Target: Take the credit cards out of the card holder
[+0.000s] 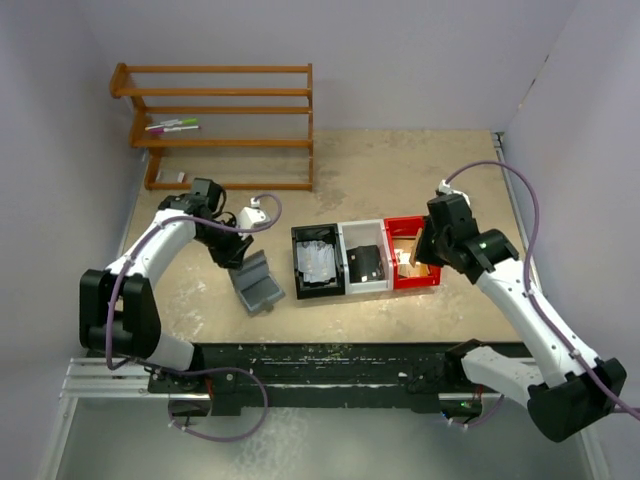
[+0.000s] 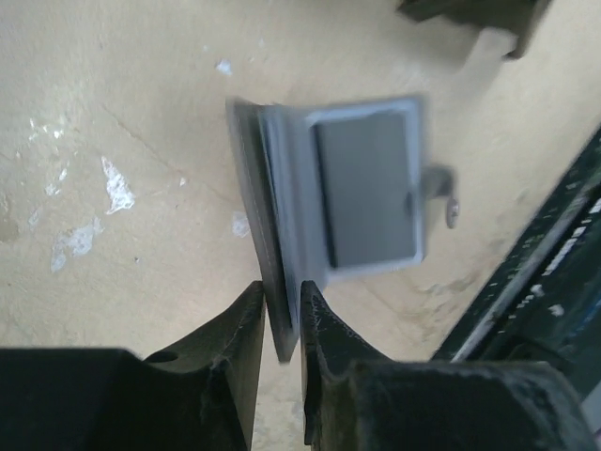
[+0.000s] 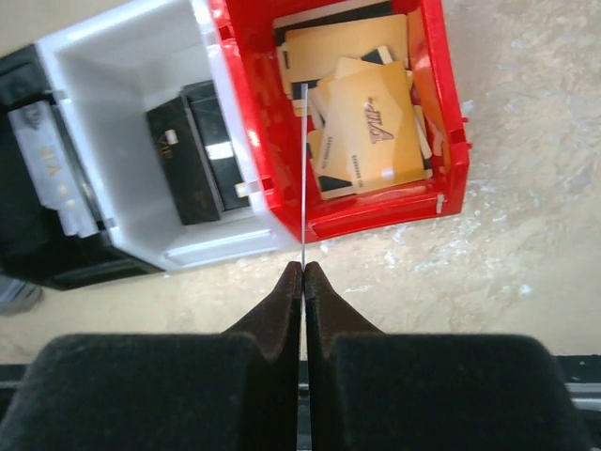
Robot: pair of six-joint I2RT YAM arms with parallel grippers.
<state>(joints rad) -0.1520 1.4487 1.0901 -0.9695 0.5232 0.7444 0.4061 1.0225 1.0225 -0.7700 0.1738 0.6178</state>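
The holder (image 2: pixel 362 188) is at the left of the table (image 1: pixel 400 160), just left of the black bin (image 1: pixel 296 265), and is seen partly unfolded. In the left wrist view one leaf is seen almost edge-on, and its long axis is pointed away from the fingers. The other leaf is turned toward the camera, with its dark pocket panel showing. The edge-on leaf is pinched at its near end by the left gripper (image 2: pixel 282 324). The jaws are set narrow, and both pads appear to be pressed against it, though the view is blurred.

A single card (image 3: pixel 303 188) is clamped in the right gripper (image 3: pixel 302 272), whose fingers are drawn fully together on it. The card is seen edge-on as a thin line, but its gold colour shows in the top view. Its long axis is pointed straight out from the fingertips, over the near wall of the red bin (image 3: pixel 441 103) and toward the gold cards (image 3: pixel 371 127) piled inside.

Black cards (image 3: pixel 178 155) are stacked in the white bin (image 3: pixel 113 56) beside it, and grey cards (image 3: pixel 47 160) are seen in the black bin.
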